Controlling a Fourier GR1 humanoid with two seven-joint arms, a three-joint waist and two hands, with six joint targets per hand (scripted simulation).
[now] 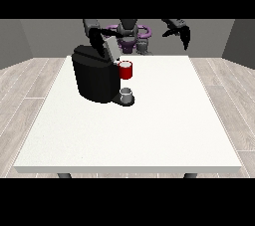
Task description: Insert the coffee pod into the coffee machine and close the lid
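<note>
Front view: a large white table [149,135] is seen from across its near edge, with the robot [130,33] small at the far side. A black coffee machine [94,75] is set on the far left part of the table, its bulky body nearest the view's left edge of the tabletop. On its side facing the view's right, a red cylindrical part [126,70] is seen, just above a small grey cup [126,93] that is placed on the machine's low base. Whether the red part is the coffee pod or a part of the machine cannot be told, and the lid's position cannot be made out.

The hand at the view's left [108,54] is up above the machine's top; its fingers are lost against the black body, so whether they are spread, closed or clamped on anything cannot be told. The machine's body blocks none of that arm from view.

The hand at the view's right [183,33] is held in the air, above and behind the far right corner of the table, well apart from the machine. Its fingers are seen hanging downward, relaxed and holding nothing.

The rest of the tabletop is plain white. Around the table, pale wood-plank flooring [25,95] and grey walls [40,36] are seen.
</note>
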